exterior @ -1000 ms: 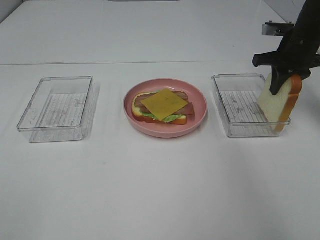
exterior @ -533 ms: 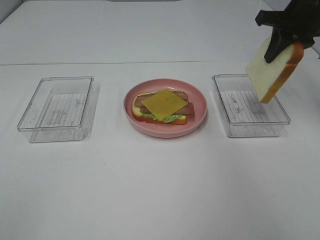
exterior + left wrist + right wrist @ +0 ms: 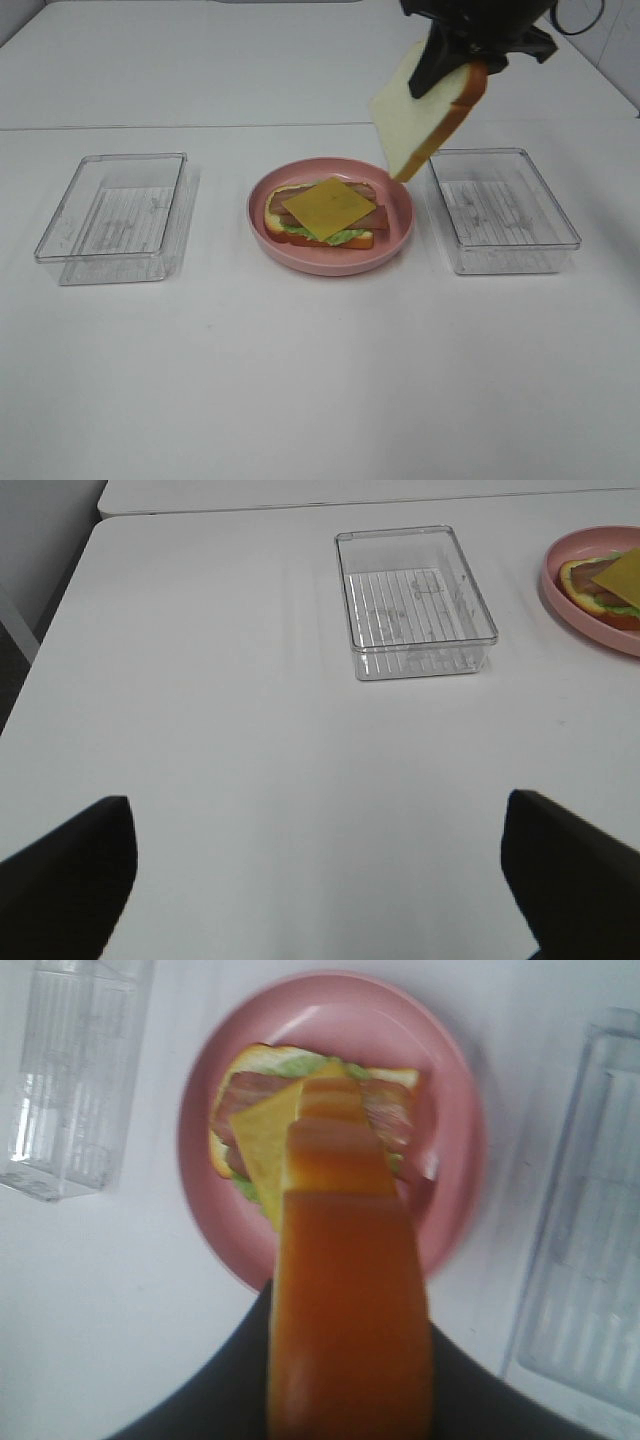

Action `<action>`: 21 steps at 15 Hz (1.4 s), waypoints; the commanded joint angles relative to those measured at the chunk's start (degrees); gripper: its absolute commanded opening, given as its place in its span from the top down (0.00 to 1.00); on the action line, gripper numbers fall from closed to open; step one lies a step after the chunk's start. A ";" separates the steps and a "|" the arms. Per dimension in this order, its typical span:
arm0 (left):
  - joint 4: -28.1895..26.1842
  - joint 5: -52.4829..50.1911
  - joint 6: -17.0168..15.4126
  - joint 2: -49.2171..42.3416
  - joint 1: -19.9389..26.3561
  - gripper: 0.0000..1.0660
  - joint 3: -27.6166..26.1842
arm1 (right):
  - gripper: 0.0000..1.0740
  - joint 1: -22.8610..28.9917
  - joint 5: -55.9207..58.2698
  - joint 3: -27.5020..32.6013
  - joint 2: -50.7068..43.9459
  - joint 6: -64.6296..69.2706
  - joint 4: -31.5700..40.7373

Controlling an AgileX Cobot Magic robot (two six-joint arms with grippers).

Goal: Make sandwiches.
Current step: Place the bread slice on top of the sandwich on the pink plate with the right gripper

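Note:
An open sandwich stack (image 3: 326,213) lies on the pink plate (image 3: 395,243): bread, green lettuce, bacon strips and a yellow cheese slice on top. It also shows in the right wrist view (image 3: 262,1130) and at the edge of the left wrist view (image 3: 608,578). My right gripper (image 3: 440,65) is shut on a white, brown-crusted bread slice (image 3: 420,115), which hangs tilted in the air above the plate's right rim. In the right wrist view the slice's crust (image 3: 345,1290) fills the middle. My left gripper (image 3: 320,870) is open over bare table, with only its dark fingers (image 3: 70,865) showing.
A clear plastic tray (image 3: 112,215) stands left of the plate, also in the left wrist view (image 3: 415,600). A second clear tray (image 3: 500,208) stands right of the plate, also in the right wrist view (image 3: 585,1250). Both hold nothing.
My right gripper has lifted the bread slice out of the right tray and carried it up and left, to above the plate's right rim.

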 commanded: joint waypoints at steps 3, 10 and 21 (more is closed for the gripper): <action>-0.17 -0.23 -0.11 -0.97 0.17 0.15 0.00 | 1.00 6.70 -8.59 -0.17 4.01 3.95 6.65; -0.17 -0.23 -0.11 -0.97 0.17 0.15 0.00 | 1.00 7.22 -11.92 -0.11 11.97 3.78 17.53; -0.17 -0.23 -0.11 -0.97 0.17 0.15 0.00 | 1.00 7.22 -19.14 -0.11 18.85 4.01 19.60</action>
